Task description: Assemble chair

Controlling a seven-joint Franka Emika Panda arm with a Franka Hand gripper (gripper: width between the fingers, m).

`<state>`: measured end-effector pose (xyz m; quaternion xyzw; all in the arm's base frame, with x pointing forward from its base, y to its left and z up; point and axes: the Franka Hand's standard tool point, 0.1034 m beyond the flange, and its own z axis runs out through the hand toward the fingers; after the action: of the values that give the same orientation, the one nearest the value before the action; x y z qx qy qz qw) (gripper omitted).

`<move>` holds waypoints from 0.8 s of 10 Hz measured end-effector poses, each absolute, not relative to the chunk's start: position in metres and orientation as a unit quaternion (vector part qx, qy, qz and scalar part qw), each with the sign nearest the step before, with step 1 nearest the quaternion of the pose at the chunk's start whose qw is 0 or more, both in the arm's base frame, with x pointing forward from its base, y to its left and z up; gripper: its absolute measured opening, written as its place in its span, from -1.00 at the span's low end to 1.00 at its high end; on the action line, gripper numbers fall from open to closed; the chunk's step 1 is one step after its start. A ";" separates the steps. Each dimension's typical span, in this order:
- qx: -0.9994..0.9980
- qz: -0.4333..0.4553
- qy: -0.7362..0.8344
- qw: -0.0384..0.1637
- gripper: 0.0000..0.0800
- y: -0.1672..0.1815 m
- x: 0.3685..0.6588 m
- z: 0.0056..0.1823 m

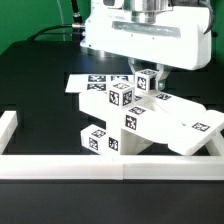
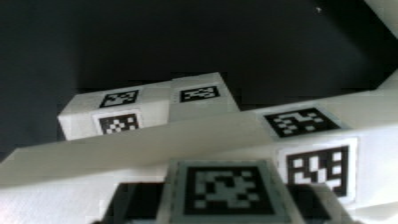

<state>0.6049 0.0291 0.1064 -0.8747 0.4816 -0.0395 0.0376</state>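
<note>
The chair (image 1: 128, 122) is a cluster of chunky white tagged pieces standing at the middle of the black table (image 1: 35, 85), just behind the front rail (image 1: 110, 167). Its lowest block (image 1: 100, 140) sits at about 7 o'clock of the cluster, nearly touching that rail. A flat slab (image 1: 195, 130) leans out at 4 o'clock, tilted, its far end raised above the table. A small tagged post (image 1: 148, 82) rises at 12 o'clock, the highest part.

The gripper (image 1: 147, 70) comes straight down on this post, and its fingers are pinched on the top of it. In the wrist view the gripper (image 2: 217, 190) is seen with a tagged face of the post (image 2: 222, 187) between dark fingers (image 2: 134, 200); beyond it lie the slab (image 2: 311, 130) and a further block (image 2: 151, 105), each showing tags.

The marker board (image 1: 92, 82) lies flat on the table at 10 o'clock of the chair, partly hidden by it. A side rail (image 1: 8, 130) runs along the exterior view's left, meeting the front rail at the corner. The arm's (image 1: 145, 30) white housing fills the upper part of the exterior view, above the chair.
</note>
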 end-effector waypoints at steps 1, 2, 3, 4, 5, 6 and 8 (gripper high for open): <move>-0.875 -0.039 0.482 0.038 -0.32 0.029 0.605 0.106; -0.880 -0.040 0.472 0.037 -0.32 0.029 0.605 0.106; -0.886 -0.039 0.460 0.036 0.15 0.029 0.604 0.106; -0.891 -0.036 0.451 0.035 0.15 0.028 0.604 0.106; -0.908 -0.036 0.416 0.031 0.53 0.029 0.603 0.106; -0.926 -0.037 0.374 0.029 0.60 0.029 0.603 0.106; -0.952 -0.040 0.303 0.024 0.62 0.029 0.603 0.106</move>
<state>0.6034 0.0286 0.1061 -0.9518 0.3034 -0.0396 0.0237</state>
